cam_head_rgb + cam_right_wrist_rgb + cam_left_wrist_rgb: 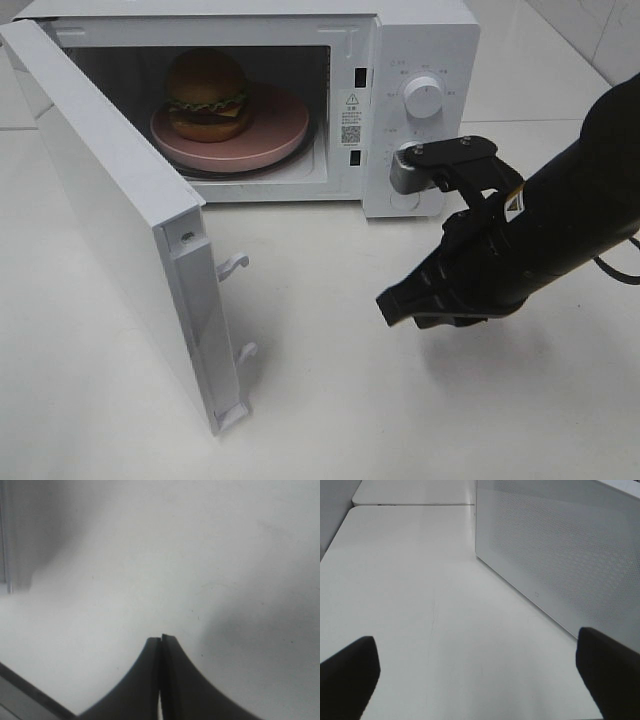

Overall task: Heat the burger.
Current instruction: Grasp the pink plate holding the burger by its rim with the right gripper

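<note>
A white table (330, 400) fills the lower half of the exterior high view. On it, in the upper part of the frame, stands a white microwave oven (420, 40). Its door (110, 200) is swung wide open toward the lower left. A round white knob (423, 97) sits on the control panel at the right side of the oven.

Inside the chamber, in the upper left of the frame, lies a round pink plate (285, 125). The burger (207, 95) stands on the left part of this plate. It has a glossy golden-brown top bun, frilly green lettuce, a dark patty, a corner of yellow cheese hanging out, and a brown bottom bun. Nothing touches it except the plate.

The right gripper (392, 305) comes in from the right edge and points to the lower middle of the frame, in front of the oven and well apart from the burger. In the right wrist view its fingers (145, 680) are pressed together, with only a thin line between them, and they pinch nothing.

The left gripper (477, 667) appears only in the left wrist view. Its two dark fingers (350, 672) are spread far apart over the bare table and hold nothing, beside a white panel (560, 550) with a fine dot pattern.
</note>
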Action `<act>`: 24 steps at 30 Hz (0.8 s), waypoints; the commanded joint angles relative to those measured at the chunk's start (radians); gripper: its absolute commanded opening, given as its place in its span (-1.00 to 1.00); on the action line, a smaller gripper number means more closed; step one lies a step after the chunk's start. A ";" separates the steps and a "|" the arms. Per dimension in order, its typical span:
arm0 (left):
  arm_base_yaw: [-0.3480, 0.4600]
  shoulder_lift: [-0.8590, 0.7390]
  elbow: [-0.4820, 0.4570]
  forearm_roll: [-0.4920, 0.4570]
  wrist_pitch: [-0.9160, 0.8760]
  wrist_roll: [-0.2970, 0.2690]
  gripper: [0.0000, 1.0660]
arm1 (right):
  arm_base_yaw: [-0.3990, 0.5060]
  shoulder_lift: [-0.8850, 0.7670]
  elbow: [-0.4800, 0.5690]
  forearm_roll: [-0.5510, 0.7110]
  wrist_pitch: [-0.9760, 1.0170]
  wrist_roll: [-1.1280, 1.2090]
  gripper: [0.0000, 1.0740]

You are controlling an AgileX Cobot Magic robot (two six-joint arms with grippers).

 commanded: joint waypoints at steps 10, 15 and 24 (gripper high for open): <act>-0.007 -0.007 0.003 -0.008 0.002 -0.008 0.88 | -0.005 -0.015 -0.071 -0.077 0.324 -0.458 -0.92; -0.007 -0.007 0.003 -0.008 0.002 -0.008 0.88 | -0.005 -0.015 -0.151 -0.162 0.396 -0.778 -0.84; -0.007 -0.007 0.003 -0.008 0.002 -0.008 0.88 | -0.005 -0.015 -0.213 -0.222 0.392 -1.113 -0.75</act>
